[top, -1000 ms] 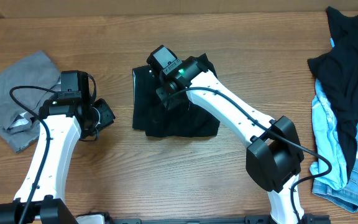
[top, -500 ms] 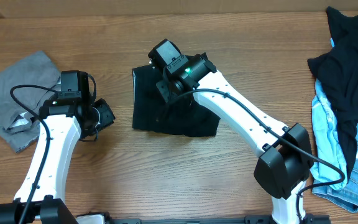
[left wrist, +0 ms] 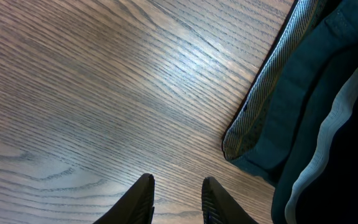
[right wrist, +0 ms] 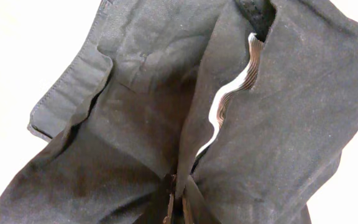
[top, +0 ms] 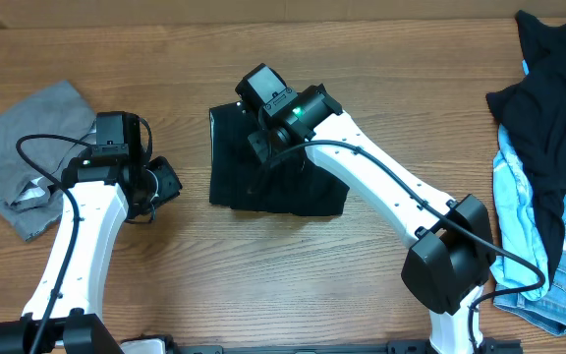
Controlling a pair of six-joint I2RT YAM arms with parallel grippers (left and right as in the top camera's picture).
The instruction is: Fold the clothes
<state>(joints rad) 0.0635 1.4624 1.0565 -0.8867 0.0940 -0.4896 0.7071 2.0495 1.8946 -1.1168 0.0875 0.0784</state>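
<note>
Far left of the wooden table (top: 263,285): a grey garment (top: 28,157), crumpled, with a strip of white trim (top: 29,197) at its lower edge. It lies flat on the wood, not held. The left wrist view catches the black shorts' border: a ribbed hem and a wavy white band (left wrist: 319,149), off to the right of the fingers.

Left claw (left wrist: 176,200): just right of the grey garment, over bare wood. The jaws are slightly spread and nothing lies between them. The fingertips are clear of the cloth. A black cable (top: 23,147) loops from this arm out over the grey garment.

Centre: black shorts (top: 283,187), a roughly square bundle, creased, with the left edge straight and the lower right corner ragged. The right arm (top: 381,187) runs diagonally across the upper right part, and its wrist housing hides the grip from overhead.

Right claw (right wrist: 179,208): the jaws are pressed together on a fold of the black shorts. The wrist view shows two layers of black fabric meeting at the fingertips in a V. A pale ribbed inner waistband (right wrist: 229,109) shows in the slit between them. A stitched hem flap (right wrist: 73,87) lies to the left.

Far right edge: a heap well apart from the shorts. It holds a black garment (top: 548,98) on top, a light-blue piece (top: 514,206) under it and denim (top: 558,310) at the bottom corner. All are loose and partly cut off by the frame.
</note>
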